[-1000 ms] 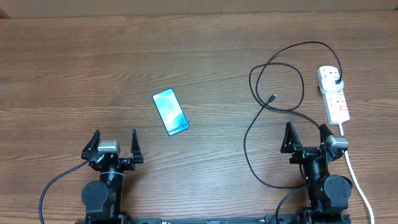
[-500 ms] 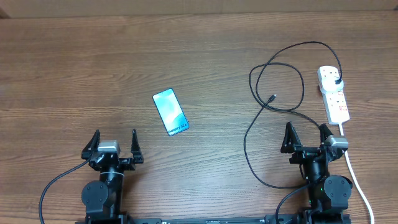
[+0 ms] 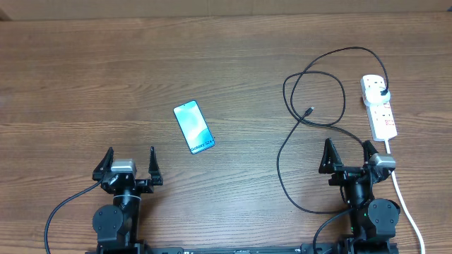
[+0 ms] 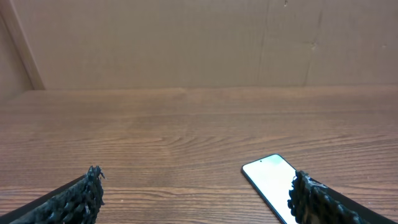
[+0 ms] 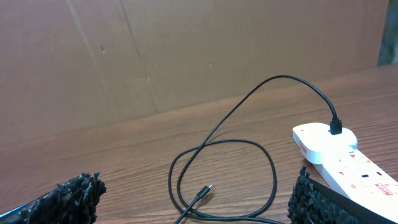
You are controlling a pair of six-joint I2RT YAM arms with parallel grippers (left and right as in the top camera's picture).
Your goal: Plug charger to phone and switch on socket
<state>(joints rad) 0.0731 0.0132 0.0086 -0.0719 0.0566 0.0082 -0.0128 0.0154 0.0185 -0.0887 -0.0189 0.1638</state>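
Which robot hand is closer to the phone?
Left. The left gripper is just in front of the phone, slightly to its left; the right gripper is far off to its right.

Matt wood-grain table (image 3: 106,70), glossy phone (image 3: 193,127) screen, seemingly plastic socket (image 3: 380,107) (smooth white)

Wooden table (image 3: 106,70): phone (image 3: 193,127), charger (image 3: 278,166), socket (image 3: 380,109).

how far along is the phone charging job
Done: the charger has its plug in the socket. In hand: nothing; left gripper and right gripper are open, empty. Left: the connector tip lies loose, far from the phone; switch state is too small to tell.
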